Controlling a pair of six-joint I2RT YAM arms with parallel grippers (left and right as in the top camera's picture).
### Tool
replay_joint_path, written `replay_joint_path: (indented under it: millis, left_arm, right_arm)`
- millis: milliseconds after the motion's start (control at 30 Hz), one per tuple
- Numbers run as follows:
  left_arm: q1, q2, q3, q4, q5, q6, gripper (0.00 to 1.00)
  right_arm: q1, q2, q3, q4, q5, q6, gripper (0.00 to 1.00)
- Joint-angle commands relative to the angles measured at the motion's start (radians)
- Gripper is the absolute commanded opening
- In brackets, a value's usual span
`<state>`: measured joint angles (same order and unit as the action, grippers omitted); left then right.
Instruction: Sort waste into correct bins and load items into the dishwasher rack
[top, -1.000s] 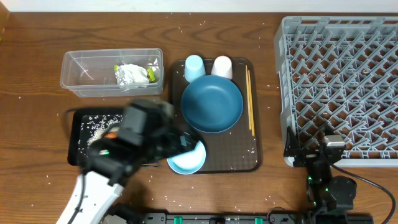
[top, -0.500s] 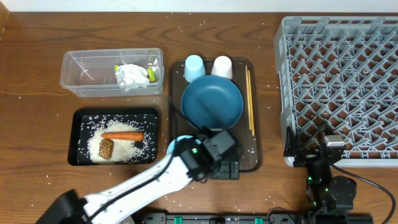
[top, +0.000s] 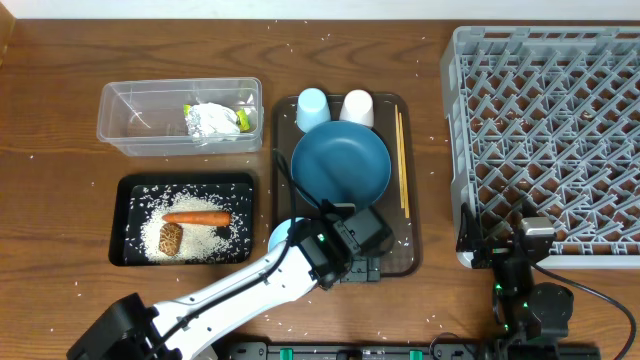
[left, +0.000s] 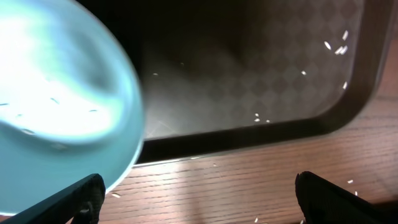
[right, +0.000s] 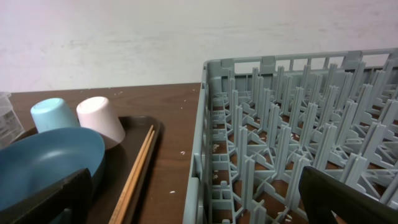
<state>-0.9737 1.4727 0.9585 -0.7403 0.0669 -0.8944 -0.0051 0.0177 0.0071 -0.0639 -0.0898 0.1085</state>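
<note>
My left gripper (top: 360, 268) hangs open and empty over the front edge of the brown serving tray (top: 395, 245). Just to its left is the light-blue bowl (left: 56, 93), partly hidden under the arm in the overhead view. On the tray rest the dark-blue bowl (top: 340, 167), light-blue cup (top: 312, 108), white cup (top: 357, 107) and chopsticks (top: 402, 160). The clear tub (top: 140, 118) holds the wrapper (top: 213, 120). In the black tray (top: 185, 181) lie the carrot (top: 196, 217), the brown lump (top: 170, 237) and rice. My right gripper (right: 196, 208) stands open and empty at the grey rack's (top: 560, 120) near-left corner.
Loose rice grains are scattered over the wooden table and the serving tray's floor (left: 267, 74). The rack fills the right side, with a strip of bare wood between it and the serving tray. The left arm lies diagonally across the front left.
My left arm has swung right from above the black tray to the serving tray's front edge, uncovering the carrot, lump and rice. The right arm has not moved.
</note>
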Motion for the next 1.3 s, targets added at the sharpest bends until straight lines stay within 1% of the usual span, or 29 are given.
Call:
replay_joint_path:
  millis: [0, 167, 300, 433, 567, 733, 800, 933, 1033, 1167, 1267]
  left_arm:
    - [0.042, -0.048, -0.005, -0.022, -0.031, -0.013, 0.98]
    - [0.145, -0.154, -0.005, -0.088, -0.031, -0.014, 0.98]
    - [0.257, -0.291, -0.005, -0.146, -0.043, -0.013, 0.98]
    - [0.38, -0.425, -0.005, -0.227, -0.14, -0.013, 0.98]
    - [0.51, -0.546, -0.005, -0.314, -0.152, -0.013, 0.98]
    - [0.646, -0.666, -0.005, -0.44, -0.264, -0.013, 0.98]
    - [0.702, -0.709, -0.005, -0.488, -0.282, -0.013, 0.98]
    - [0.796, -0.764, -0.005, -0.536, -0.281, -0.013, 0.98]
    - [0.853, -0.78, -0.005, -0.539, -0.277, -0.013, 0.98]
    - [0.898, -0.773, -0.005, -0.538, -0.259, -0.017, 0.98]
    - [0.905, -0.762, -0.005, -0.527, -0.219, -0.017, 0.98]
  right_arm:
    - [-0.005, -0.002, -0.002, -0.004, 0.004, -0.013, 0.99]
    - [-0.005, -0.002, -0.002, -0.004, 0.004, -0.013, 0.99]
    - [-0.005, -0.002, -0.002, -0.004, 0.004, -0.013, 0.99]
    - [-0.005, -0.002, -0.002, -0.004, 0.004, -0.013, 0.99]
    - [-0.005, -0.002, -0.002, -0.004, 0.004, -0.013, 0.99]
    - [-0.005, -0.002, -0.002, -0.004, 0.004, -0.013, 0.99]
    - [-0.005, -0.002, -0.002, -0.004, 0.004, -0.013, 0.99]
    - [-0.005, -0.002, -0.002, -0.004, 0.004, -0.013, 0.99]
    - [-0.005, -0.002, -0.002, -0.004, 0.004, -0.013, 0.99]
    - [-0.005, -0.002, -0.002, -0.004, 0.004, -0.013, 0.99]
    - [-0.005, -0.002, -0.002, -0.004, 0.004, -0.013, 0.99]
